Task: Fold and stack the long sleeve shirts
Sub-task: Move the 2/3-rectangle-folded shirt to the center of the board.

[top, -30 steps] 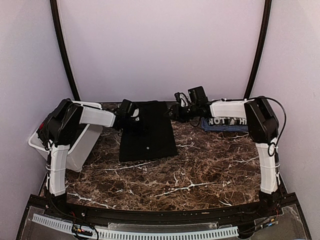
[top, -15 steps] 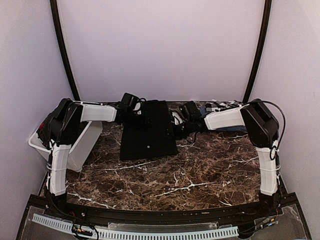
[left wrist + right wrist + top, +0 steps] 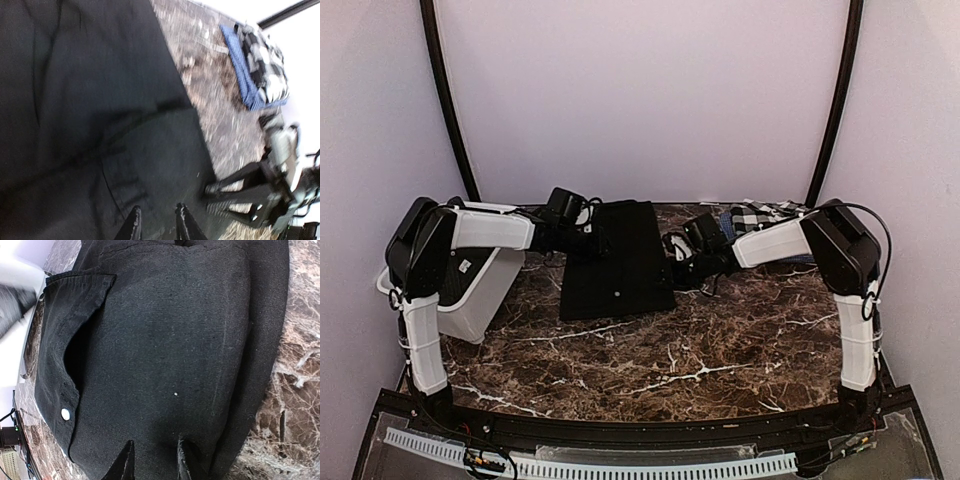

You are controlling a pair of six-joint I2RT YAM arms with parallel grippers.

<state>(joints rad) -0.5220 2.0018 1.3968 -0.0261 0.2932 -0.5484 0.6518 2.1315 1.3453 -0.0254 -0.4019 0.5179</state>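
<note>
A black long sleeve shirt (image 3: 616, 262) lies folded in a tall rectangle at the middle back of the table, with a small white mark near its front. My left gripper (image 3: 593, 243) hovers over its left edge; in the left wrist view the gripper (image 3: 157, 224) stands open, black cloth (image 3: 100, 100) below the tips and nothing between them. My right gripper (image 3: 671, 263) is at the shirt's right edge, open (image 3: 155, 461) above the black cloth (image 3: 165, 340). The checked, blue-edged shirt (image 3: 758, 216) lies folded at the back right, also the checked shirt (image 3: 261, 62) in the left wrist view.
A white plastic bin (image 3: 470, 292) stands at the table's left edge under the left arm. The back wall rises just behind the shirts. Bare marble table (image 3: 700, 350) stretches in front of the black shirt.
My right gripper has come nearer, down along the black shirt's right edge. The left arm's elbow has swung out; its gripper stays at the left edge.
</note>
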